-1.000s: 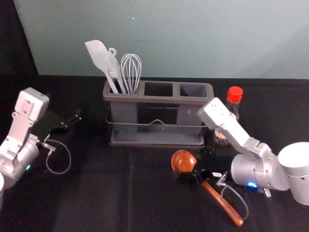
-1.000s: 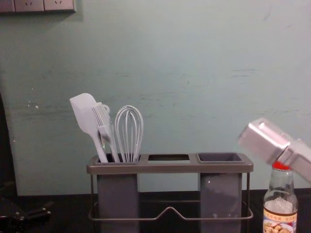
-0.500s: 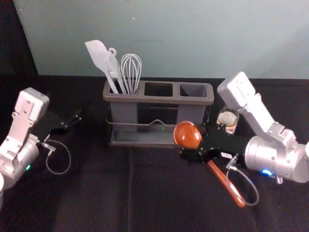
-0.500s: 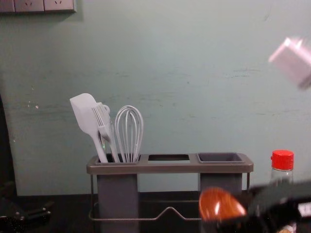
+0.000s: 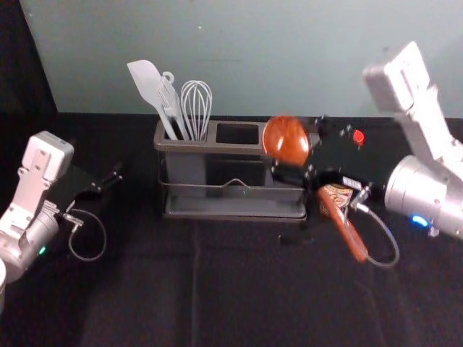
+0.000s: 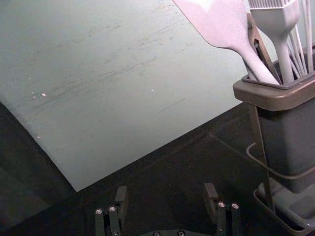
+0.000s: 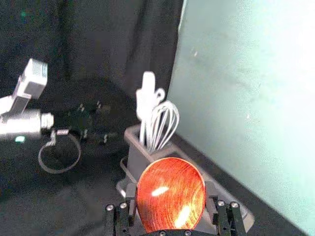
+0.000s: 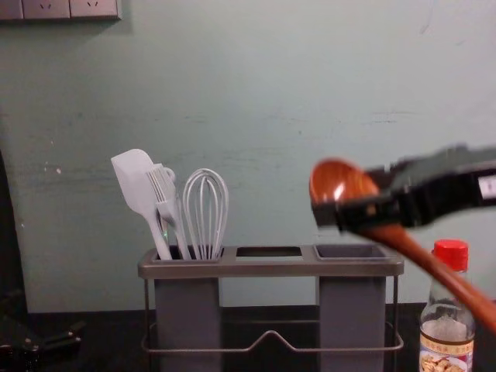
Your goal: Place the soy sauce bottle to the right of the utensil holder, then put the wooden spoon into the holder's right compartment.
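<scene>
My right gripper (image 5: 302,153) is shut on the wooden spoon (image 5: 286,140), near the bowl, in front of the right end of the utensil holder (image 5: 210,147). In the chest view the right gripper (image 8: 353,194) holds the tilted spoon (image 8: 443,273) above the rim's level, bowl up, handle sloping down to the right. The bowl (image 7: 171,194) lies between the fingertips of the right gripper (image 7: 171,191) in its wrist view. The soy sauce bottle (image 8: 447,350) stands upright right of the holder, partly behind the arm in the head view. My left gripper (image 5: 110,181) is parked at the left, open (image 6: 166,192).
A white spatula (image 8: 138,186), a brush (image 8: 164,194) and a whisk (image 8: 205,213) stand in the holder's left compartment. The middle and right compartments show no utensils. Behind the black-covered table (image 5: 145,289) rises a pale wall (image 5: 253,58).
The right gripper has lifted the spoon from low in front of the holder up to the rim's level and above, its bowl now overlapping the holder in the head view. The left arm stayed still.
</scene>
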Tool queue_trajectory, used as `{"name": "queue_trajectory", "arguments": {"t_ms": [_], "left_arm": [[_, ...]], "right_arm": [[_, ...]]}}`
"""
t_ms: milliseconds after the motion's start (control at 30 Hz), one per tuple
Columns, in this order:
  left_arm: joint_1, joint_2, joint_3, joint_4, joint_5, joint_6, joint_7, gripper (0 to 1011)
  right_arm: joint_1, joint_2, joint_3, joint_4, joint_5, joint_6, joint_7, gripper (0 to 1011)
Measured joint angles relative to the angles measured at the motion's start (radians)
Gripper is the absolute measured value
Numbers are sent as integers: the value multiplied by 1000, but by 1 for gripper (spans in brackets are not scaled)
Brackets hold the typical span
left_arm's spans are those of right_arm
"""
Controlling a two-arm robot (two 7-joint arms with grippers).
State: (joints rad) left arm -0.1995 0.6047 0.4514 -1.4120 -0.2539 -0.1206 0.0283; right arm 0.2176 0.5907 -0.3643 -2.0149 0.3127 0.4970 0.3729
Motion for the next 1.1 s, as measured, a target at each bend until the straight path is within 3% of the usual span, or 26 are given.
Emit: {"name": "queue_trajectory", "arguments": {"t_ms": [233,433,667,1000,1100], "left_arm": [[0,0,0,0,0,0,0,1005],[0,0,0,0,0,0,0,1005],[0,0,0,0,0,0,0,1005],[0,0,0,0,0,0,0,1005],[0,0,0,0,0,0,0,1005]], "right_arm": [[46,-41,16,8,1,-20,-21,840],[82,-120,22,55,-32,-93,-83,840],[142,-224,18,157,-79,-189,-135,840],[216,-309,9,291,-124,-261,-152,839],[239,-334,6,356,-148,-318,-152,839]]}}
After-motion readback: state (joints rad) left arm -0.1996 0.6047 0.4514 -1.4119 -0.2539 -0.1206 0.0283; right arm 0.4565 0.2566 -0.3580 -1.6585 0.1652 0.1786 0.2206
